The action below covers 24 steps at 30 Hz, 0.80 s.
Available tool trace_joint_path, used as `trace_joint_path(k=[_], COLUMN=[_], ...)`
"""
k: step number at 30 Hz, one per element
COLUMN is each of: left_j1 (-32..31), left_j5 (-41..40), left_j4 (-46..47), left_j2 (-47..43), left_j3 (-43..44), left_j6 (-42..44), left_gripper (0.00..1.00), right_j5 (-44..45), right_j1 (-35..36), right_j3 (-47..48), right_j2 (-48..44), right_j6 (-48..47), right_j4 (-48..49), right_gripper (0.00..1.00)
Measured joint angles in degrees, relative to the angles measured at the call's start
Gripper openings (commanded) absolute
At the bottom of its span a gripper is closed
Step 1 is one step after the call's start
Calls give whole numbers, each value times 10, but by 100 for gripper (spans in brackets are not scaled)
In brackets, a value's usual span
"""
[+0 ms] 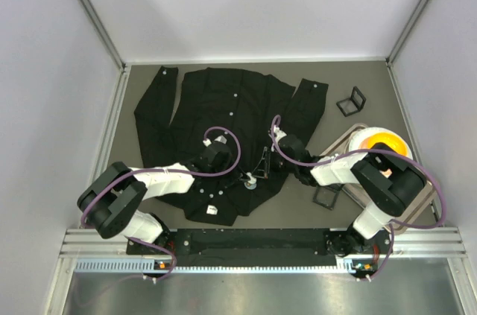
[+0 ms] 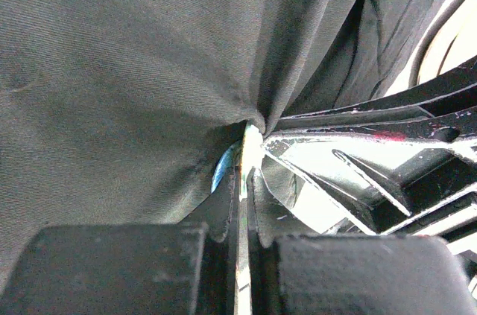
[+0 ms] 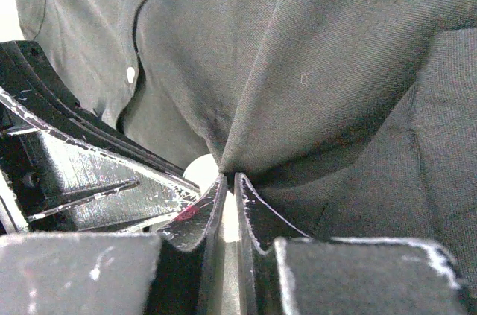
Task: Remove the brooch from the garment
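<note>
While the shirt [image 1: 223, 106] lies spread on the worktop [image 1: 298, 207], the left tool [image 2: 247, 153] looks clenched on the brooch [image 2: 223, 169] at its five o'clock hem. The right tool [image 3: 227, 185] pinches the shirt beside it. Detaching seems in hand; next calls for a gentle pull apart.

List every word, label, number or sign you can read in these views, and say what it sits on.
No text can be read in any view.
Too small to read: the small white tag near the hem of the black long-sleeved button-up shirt.
The two wrist views show no lettering.
</note>
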Motion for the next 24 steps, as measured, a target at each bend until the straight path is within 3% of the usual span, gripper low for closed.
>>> trace_joint_path(k=[3,24], left_j1=[0,0], left_j5=[-1,-8], left_j4=[0,-16], left_j2=[0,0], left_j3=[0,4], left_j6=[0,9], left_gripper=[0,0], right_j5=[0,-35], right_j1=[0,-2], right_j3=[0,23], right_j2=[0,25], right_j6=[2,-6], right_j4=[0,-4], right_gripper=[0,0])
